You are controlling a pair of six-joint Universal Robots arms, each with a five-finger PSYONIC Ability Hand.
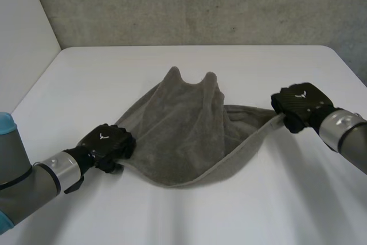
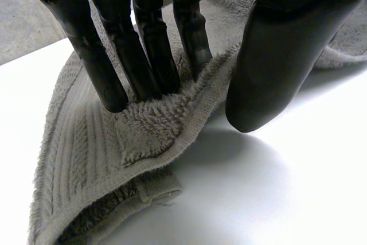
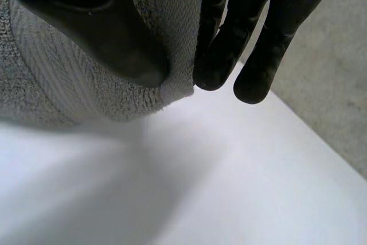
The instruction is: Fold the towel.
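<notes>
Towel (image 1: 178, 127) sagged over the tabletop (image 1: 258, 210), with the left robot hand (image 1: 106, 143) and right robot hand (image 1: 299, 102) each clamped on a corner.

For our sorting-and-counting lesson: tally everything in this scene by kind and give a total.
towel: 1
robot hands: 2 (left hand, right hand)
table: 1
Total: 4
</notes>
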